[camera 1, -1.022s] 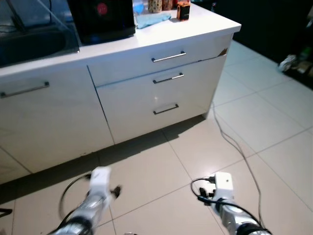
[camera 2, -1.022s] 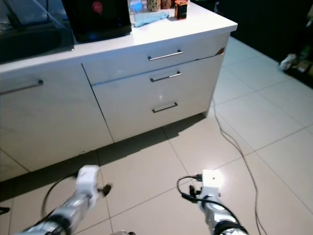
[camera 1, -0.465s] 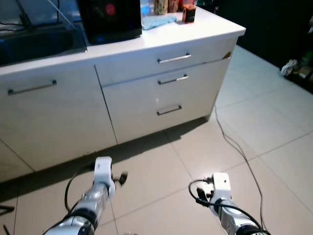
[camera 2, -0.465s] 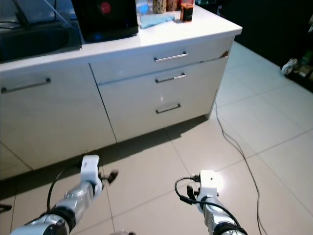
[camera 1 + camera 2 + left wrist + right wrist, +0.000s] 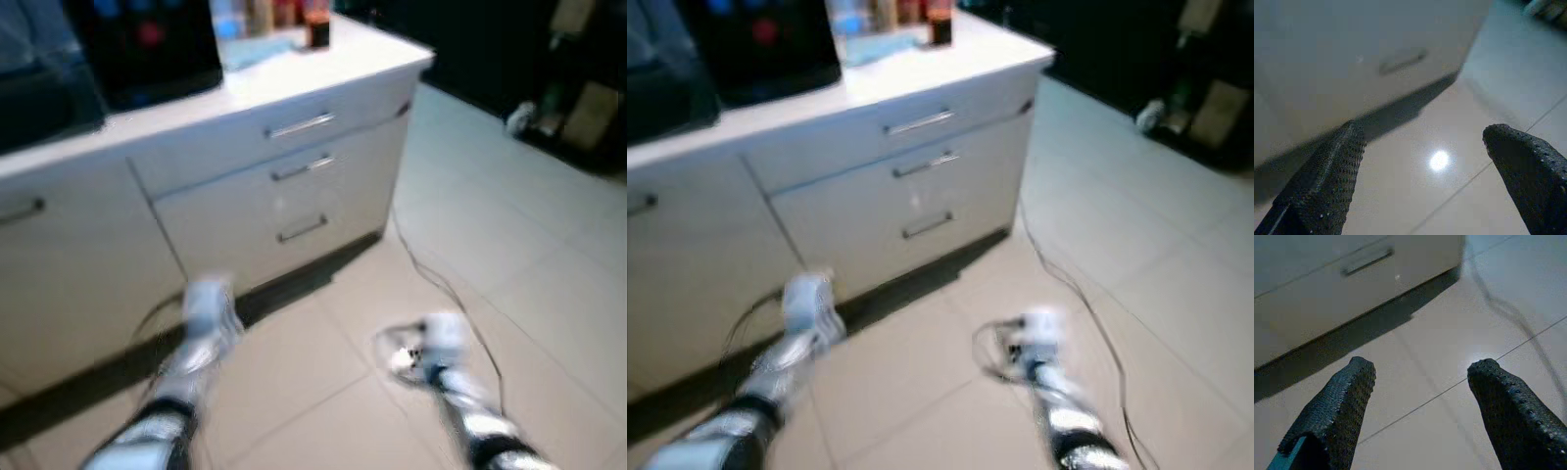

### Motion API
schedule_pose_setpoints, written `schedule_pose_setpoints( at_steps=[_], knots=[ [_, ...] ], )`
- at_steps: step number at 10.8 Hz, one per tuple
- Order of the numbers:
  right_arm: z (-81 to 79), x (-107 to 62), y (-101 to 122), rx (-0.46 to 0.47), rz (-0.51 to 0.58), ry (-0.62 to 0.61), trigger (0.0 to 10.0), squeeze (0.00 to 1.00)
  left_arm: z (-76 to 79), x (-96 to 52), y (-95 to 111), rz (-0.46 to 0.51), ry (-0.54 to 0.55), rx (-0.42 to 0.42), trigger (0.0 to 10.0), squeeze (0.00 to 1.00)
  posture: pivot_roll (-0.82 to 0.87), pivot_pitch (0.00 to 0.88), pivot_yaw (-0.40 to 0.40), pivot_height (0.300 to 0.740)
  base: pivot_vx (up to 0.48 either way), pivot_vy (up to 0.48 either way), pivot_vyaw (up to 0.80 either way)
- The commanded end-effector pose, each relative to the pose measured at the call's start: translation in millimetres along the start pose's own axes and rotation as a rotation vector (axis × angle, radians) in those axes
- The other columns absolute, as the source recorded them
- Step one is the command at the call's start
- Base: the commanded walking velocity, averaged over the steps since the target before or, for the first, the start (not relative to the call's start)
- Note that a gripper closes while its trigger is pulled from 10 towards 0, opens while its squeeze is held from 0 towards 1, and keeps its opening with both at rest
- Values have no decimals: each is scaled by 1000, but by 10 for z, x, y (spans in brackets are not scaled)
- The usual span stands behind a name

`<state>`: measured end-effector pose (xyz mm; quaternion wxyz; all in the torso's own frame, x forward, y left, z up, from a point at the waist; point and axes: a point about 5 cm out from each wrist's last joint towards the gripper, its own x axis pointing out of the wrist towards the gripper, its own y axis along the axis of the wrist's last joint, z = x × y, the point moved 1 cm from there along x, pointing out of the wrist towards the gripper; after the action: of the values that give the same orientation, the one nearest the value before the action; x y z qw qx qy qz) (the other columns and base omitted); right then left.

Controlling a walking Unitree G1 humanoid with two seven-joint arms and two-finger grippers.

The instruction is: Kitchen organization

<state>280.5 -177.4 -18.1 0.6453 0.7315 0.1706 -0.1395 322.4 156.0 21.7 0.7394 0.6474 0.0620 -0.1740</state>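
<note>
In the blurred left eye view, a white kitchen bench (image 5: 323, 69) runs across the top, with a stack of three drawers (image 5: 294, 181) below it, each with a slim metal handle. On the bench stand a black appliance (image 5: 147, 49), a pale blue cloth (image 5: 255, 49) just beside it, and a small orange-and-black boxy object near the bench's right end. Both silver arms reach forward low over the beige tiled floor (image 5: 509, 225): the left arm (image 5: 186, 372) on the left, in front of the drawers, the right arm (image 5: 451, 372) on the right, with a thin cable (image 5: 431, 284) trailing over the tiles just beside it. The right eye view shows the same layout, equally smeared. In the left wrist view, the left claw (image 5: 1422, 161) has its two black fingers (image 5: 1327, 181) spread wide apart, holding nothing, pointing over glossy tile toward the base of the drawers and the lowest handle. In the right wrist view, the right claw (image 5: 1420, 382) is likewise spread and empty above the floor, facing the lowest drawer handle (image 5: 1366, 262), the cable running past on the tiles.
</note>
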Motion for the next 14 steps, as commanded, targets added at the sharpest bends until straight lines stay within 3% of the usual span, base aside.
schedule_pose_setpoints(
  at_steps=[1, 4, 7, 8, 9, 10, 11, 12, 14],
  knots=[
    [-188, 68, 206, 11, 96, 63, 10000, 0, -212, -54, 97, 44, 45, 20, 10000, 0, -58, 21, 38, 740, 472, 0, 0],
    [-437, 2, 702, -13, 309, 160, 10000, 0, -92, -114, 650, 292, 59, 45, 10000, 0, -57, 24, 38, 740, 472, 0, 0],
    [-659, -119, 1172, 3, 442, 211, 10000, 0, 102, -174, 1083, 428, 58, 56, 10000, 0, -61, 23, 39, 740, 157, 0, 0],
    [-701, -184, 1318, -15, 486, 160, 10000, 0, 98, -204, 1156, 435, 74, 69, 10000, 0, -64, 23, 39, 740, 0, 0, 0],
    [-739, -293, 1449, -9, 516, 184, 10000, 0, 57, -277, 1162, 437, 126, 143, 10000, 0, -67, 25, 40, 740, 0, 0, 0],
    [-730, -388, 1541, -53, 550, 173, 10000, 0, -50, -371, 1157, 444, 249, 187, 10000, 0, -67, 27, 41, 740, 0, 0, 0],
    [-700, -441, 1571, -93, 564, 157, 10000, 0, -99, -430, 1165, 451, 269, 200, 10000, 0, -65, 27, 43, 740, 0, 0, 0],
    [-638, -474, 1565, -141, 554, 114, 10000, 0, -94, -477, 1183, 466, 201, 190, 10000, 0, -60, 28, 45, 740, 0, 0, 0],
    [-574, -536, 1538, -143, 512, 125, 10000, 0, -100, -541, 1157, 448, 219, 204, 10000, 0, -59, 21, 66, 740, 0, 0, 0]
  ],
)
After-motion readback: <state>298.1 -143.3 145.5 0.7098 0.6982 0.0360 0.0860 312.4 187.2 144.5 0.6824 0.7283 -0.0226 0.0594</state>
